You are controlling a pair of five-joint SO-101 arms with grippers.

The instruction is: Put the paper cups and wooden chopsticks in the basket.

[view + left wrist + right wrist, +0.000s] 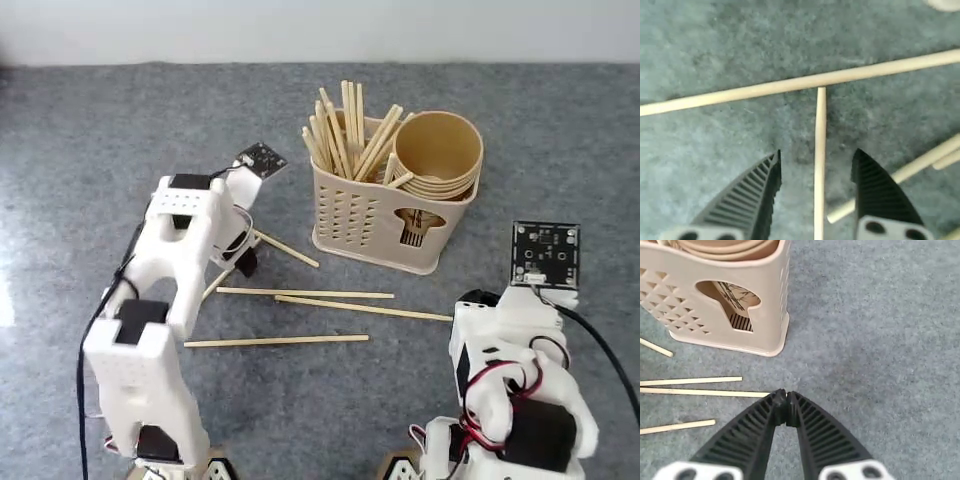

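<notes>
The beige basket point(385, 215) holds a stack of paper cups point(438, 150) and a bundle of wooden chopsticks point(350, 135). Several more chopsticks lie loose on the grey table in front of it, such as one long chopstick point(305, 293). My left gripper point(818, 152) is open low over the table, its fingers either side of a loose chopstick point(820, 160) whose end meets a crossing chopstick point(805, 82). My right gripper point(786, 400) is shut and holds nothing. It hovers by the end of a loose chopstick point(705, 392), in front of the basket point(715, 290).
The left arm point(175, 280) covers the table left of the loose chopsticks. The right arm point(510, 370) stands at the front right. Bare grey table stretches right of the basket and along the far edge.
</notes>
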